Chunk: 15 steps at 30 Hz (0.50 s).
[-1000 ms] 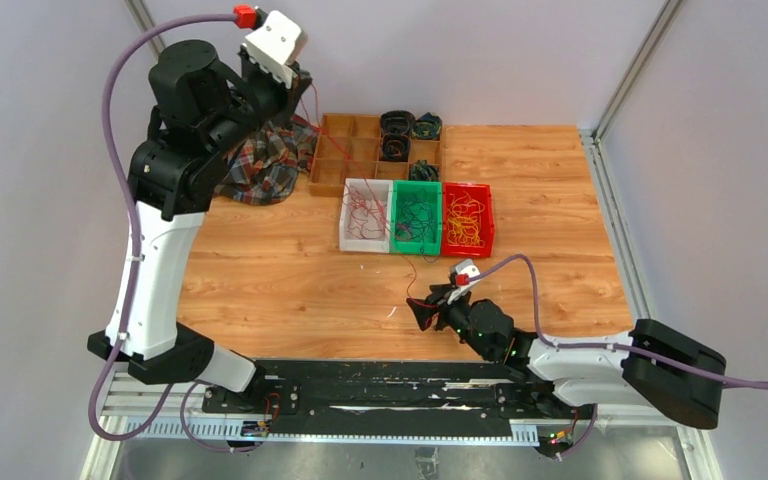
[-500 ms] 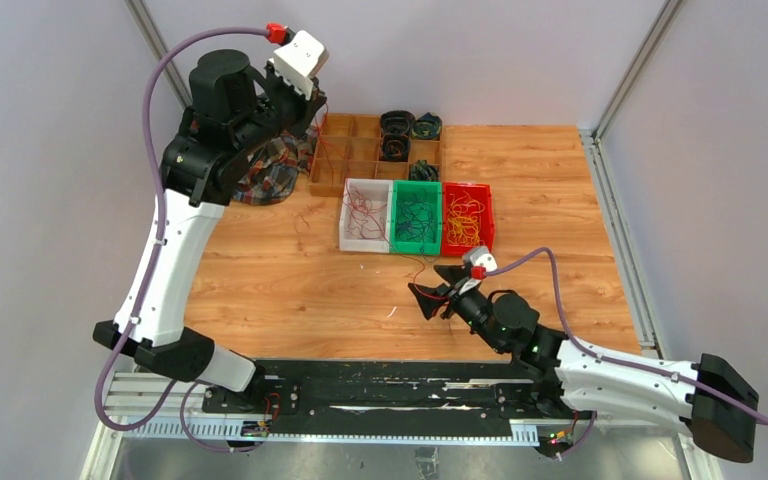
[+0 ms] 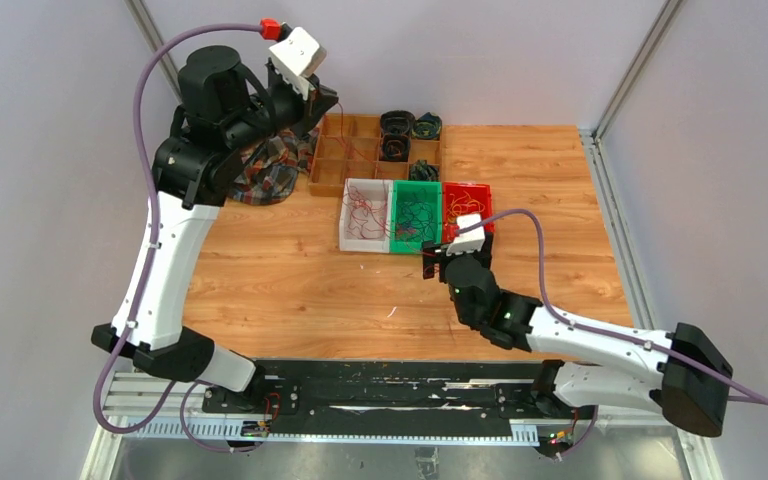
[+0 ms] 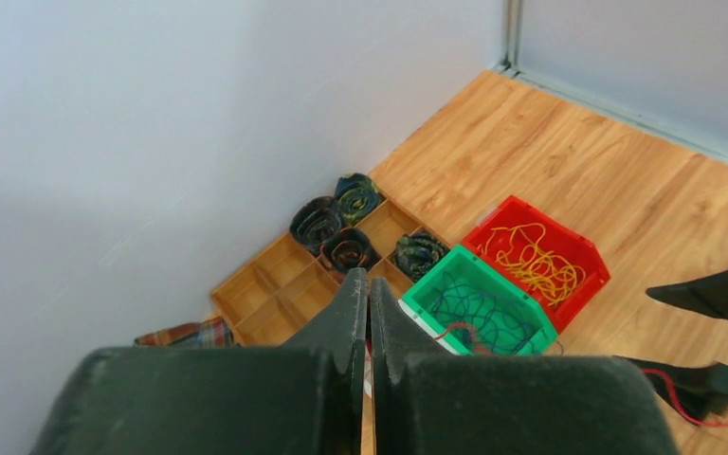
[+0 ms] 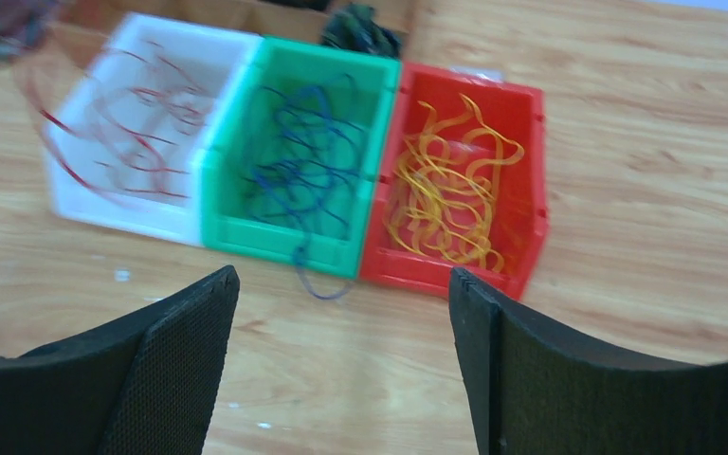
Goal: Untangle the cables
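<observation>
Jaws wide, empty on right gripper point(image 5: 341, 275) beside green plastic bin point(image 5: 284, 237), likely for overhanging blue wire cable point(image 5: 308, 275); left gripper point(image 4: 368, 284) shut.

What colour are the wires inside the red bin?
The wires are yellow, clearest in the right wrist view.

Right wrist view: white bin point(image 5: 118, 216) and its red cables point(image 5: 104, 142), left-ahead of the fingers, are motion-blurred. Wooden organizer point(image 5: 209, 11) beyond is cut by the top edge. Left wrist view: left gripper point(image 4: 368, 284) body hides the white bin and most of the plaid cloth point(image 4: 185, 334). Right gripper point(image 4: 637, 328) is cut by the right edge. Any strand between the left fingers: too thin to tell.
</observation>
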### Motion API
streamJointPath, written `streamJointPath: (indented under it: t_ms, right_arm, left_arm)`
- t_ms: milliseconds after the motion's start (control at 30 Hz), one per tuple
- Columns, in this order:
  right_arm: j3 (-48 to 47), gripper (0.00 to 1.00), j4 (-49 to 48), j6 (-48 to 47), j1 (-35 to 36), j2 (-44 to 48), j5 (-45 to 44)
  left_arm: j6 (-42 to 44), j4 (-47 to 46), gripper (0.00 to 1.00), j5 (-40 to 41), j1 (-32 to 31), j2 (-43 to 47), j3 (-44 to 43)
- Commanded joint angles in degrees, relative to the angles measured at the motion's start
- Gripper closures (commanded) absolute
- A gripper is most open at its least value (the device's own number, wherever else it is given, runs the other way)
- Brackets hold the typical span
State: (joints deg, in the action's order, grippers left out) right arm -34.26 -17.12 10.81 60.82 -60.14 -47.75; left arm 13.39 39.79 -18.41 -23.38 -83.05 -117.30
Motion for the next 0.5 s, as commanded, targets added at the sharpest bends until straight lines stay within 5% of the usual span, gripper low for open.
streamJointPath:
  t_ms: [0, 233, 467]
  right_arm:
    - [0.2, 0.19, 9.1, 8.7, -5.2, -2.1, -5.1]
    - [4.1, 0.18, 7.2, 22.5, -21.0, 3.1, 16.5]
    - [-1.0, 0.17, 15.5, 21.3, -30.9, 0.1, 20.0]
  left_arm:
    - [-0.7, 0.3, 1.0, -6.3, 0.3, 1.4, -4.8]
    - [1.8, 5.5, 1.0, -7.5, 0.3, 7.8, -2.1]
    - [12.0, 12.2, 1.0, 0.1, 0.3, 15.4, 0.1]
